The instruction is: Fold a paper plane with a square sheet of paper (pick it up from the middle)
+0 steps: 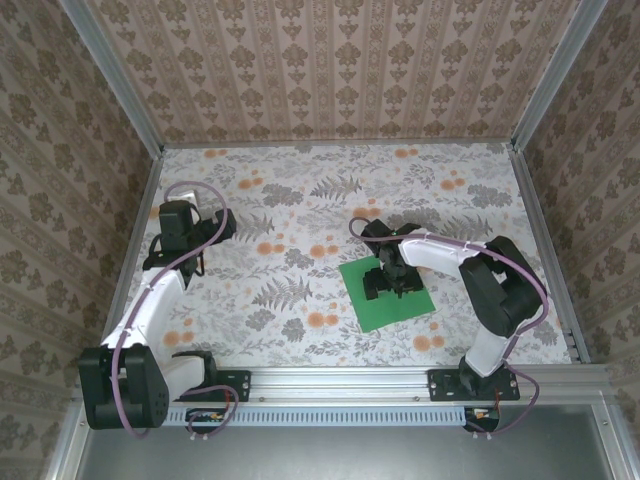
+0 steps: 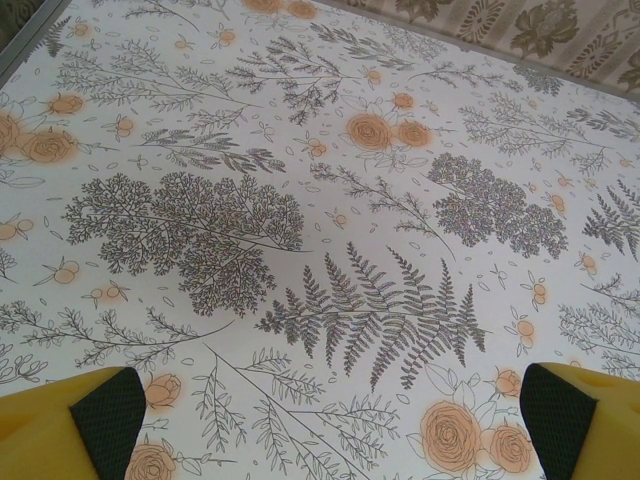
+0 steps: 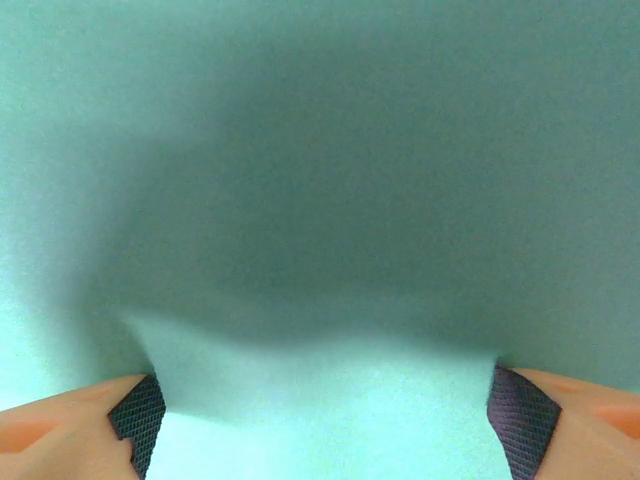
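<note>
The square sheet of paper (image 1: 386, 309) lies flat on the flowered table, right of centre, turned a little like a diamond. My right gripper (image 1: 391, 282) points down onto its middle and hides that part. In the right wrist view the green paper (image 3: 320, 180) spreads across the whole frame, with a dark shadow across it. That right gripper (image 3: 320, 425) is open, its dark pads (image 3: 138, 412) wide apart and touching the sheet. My left gripper (image 1: 185, 228) hovers at the far left of the table. It is open (image 2: 335, 425) over bare cloth, with nothing between its yellow fingers (image 2: 60, 425).
The table (image 1: 300, 200) is covered in a fern and orange rose print. Patterned walls with metal posts close in the back and both sides. A metal rail (image 1: 340, 378) carrying both arm bases runs along the near edge.
</note>
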Controlling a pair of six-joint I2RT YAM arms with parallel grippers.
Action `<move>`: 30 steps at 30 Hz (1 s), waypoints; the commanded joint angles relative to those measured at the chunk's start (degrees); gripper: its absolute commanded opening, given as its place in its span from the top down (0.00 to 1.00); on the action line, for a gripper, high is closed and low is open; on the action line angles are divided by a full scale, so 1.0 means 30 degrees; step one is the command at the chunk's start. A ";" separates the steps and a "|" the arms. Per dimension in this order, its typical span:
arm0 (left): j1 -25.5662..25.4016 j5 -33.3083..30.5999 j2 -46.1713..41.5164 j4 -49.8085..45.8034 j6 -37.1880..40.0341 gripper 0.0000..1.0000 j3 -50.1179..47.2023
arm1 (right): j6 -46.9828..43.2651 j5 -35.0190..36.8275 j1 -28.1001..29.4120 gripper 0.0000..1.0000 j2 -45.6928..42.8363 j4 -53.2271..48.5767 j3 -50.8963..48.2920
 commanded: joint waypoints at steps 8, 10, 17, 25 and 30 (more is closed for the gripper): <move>-0.0216 0.2122 0.0848 -0.1145 -0.0994 0.00 0.1129 | 0.1176 -0.0066 0.0149 0.41 0.1068 0.0294 -0.0410; -0.0649 0.2661 0.1314 -0.1427 -0.1283 0.00 0.1263 | 0.1272 -0.0862 0.0126 0.49 0.0229 0.0936 -0.0418; -0.3864 0.4242 0.3029 -0.1426 -0.3406 0.03 0.1491 | 0.3964 -0.8479 -0.0110 0.73 -0.1899 0.7469 -0.1200; -0.6099 0.8311 0.3334 0.3448 -0.8542 0.08 -0.0905 | 0.9261 -1.3757 -0.0176 0.74 -0.1201 1.7786 -0.2759; -0.6131 1.0792 0.2928 0.5385 -1.0750 0.04 -0.2279 | 1.0893 -1.5244 -0.0428 0.72 -0.0471 2.0803 -0.2998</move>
